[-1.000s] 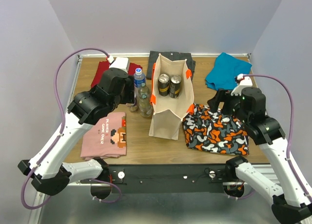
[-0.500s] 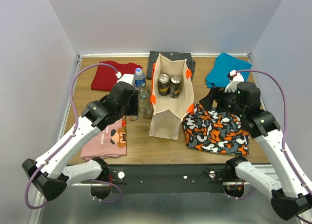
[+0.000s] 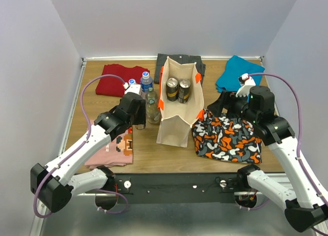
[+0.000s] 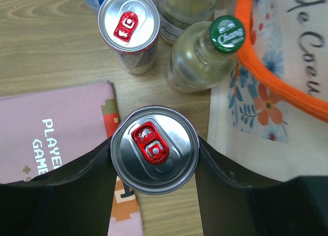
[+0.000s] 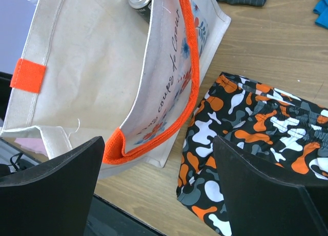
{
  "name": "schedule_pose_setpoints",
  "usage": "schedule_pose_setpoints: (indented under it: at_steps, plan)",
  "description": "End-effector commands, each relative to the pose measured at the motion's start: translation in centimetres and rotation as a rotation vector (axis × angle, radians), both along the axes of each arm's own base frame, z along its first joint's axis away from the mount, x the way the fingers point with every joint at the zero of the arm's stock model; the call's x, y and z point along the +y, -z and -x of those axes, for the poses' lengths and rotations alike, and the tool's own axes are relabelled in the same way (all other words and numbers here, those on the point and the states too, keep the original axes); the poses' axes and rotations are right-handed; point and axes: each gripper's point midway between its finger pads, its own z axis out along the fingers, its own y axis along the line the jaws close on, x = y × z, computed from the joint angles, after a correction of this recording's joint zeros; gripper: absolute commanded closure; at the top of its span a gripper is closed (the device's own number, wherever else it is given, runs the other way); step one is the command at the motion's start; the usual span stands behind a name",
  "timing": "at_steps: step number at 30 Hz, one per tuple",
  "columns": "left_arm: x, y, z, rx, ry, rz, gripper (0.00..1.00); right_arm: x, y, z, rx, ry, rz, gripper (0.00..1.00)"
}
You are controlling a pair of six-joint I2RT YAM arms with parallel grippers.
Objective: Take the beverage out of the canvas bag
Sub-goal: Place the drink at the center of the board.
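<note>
The beige canvas bag (image 3: 177, 113) stands upright mid-table with orange pieces at its rim and two cans (image 3: 178, 90) inside. My left gripper (image 4: 155, 143) is shut on a silver can with a red tab (image 4: 155, 150), just left of the bag (image 4: 279, 77), over bare wood and the edge of a pink shirt (image 4: 51, 133). From above, the left gripper (image 3: 136, 119) hides that can. My right gripper (image 5: 158, 141) is open and empty, close to the bag's right side (image 5: 97, 77), near its orange rim (image 5: 179, 107); in the overhead view the right gripper (image 3: 219, 106) sits just off the bag.
Beside the held can stand another can (image 4: 128, 28), a green-capped bottle (image 4: 205, 56) and a blue-capped water bottle (image 3: 146, 79). Folded clothes lie around: red (image 3: 120, 78), dark grey (image 3: 179, 61), teal (image 3: 238, 74), camouflage (image 3: 228, 136), pink (image 3: 110, 146).
My left arm has come down towards the table with the can, next to the bottles. The right gripper has shifted a little towards the bag and spread slightly wider.
</note>
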Motion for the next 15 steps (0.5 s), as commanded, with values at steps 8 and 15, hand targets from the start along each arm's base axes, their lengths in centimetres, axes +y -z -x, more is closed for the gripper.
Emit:
schedule_pose_setpoints:
  at_steps: [8, 15]
  plan:
    - [-0.2, 0.5, -3.0, -0.139, -0.047, 0.031, 1.00, -1.0, -0.8, 0.2, -0.029, 0.055, 0.007, 0.05]
    - [0.4, 0.7, -3.7, -0.164, -0.092, 0.016, 1.00, -1.2, -0.3, 0.3, -0.019, 0.061, 0.012, 0.05]
